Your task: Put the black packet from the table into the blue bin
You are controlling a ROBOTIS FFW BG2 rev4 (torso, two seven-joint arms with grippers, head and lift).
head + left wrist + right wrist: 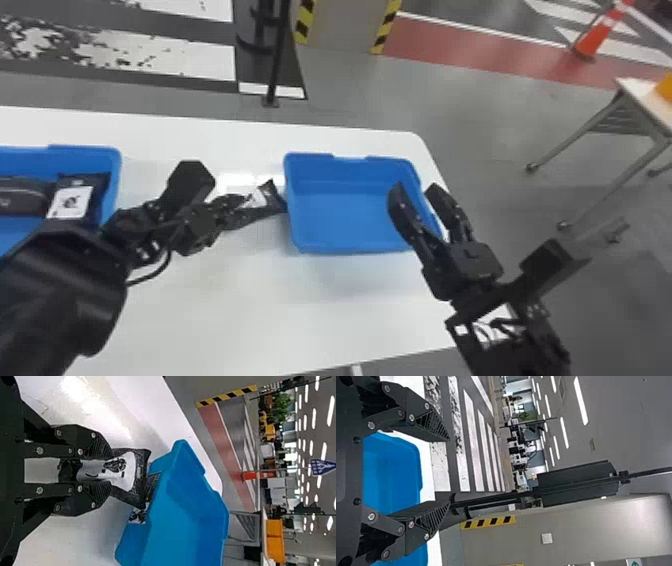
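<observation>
In the head view my left gripper is at the middle of the table, left of the blue bin. It is shut on the black packet, whose far end is close to the bin's left wall; contact cannot be told. In the left wrist view, the left gripper pinches the black packet, white label showing, beside the blue bin. My right gripper stands open over the bin's right side. In the right wrist view, the right gripper has nothing between its fingers, with the blue bin behind them.
Another blue bin at the table's left holds a dark packet with a white label and a dark grey item. The white table ends just right of the empty bin. A small desk stands off to the right.
</observation>
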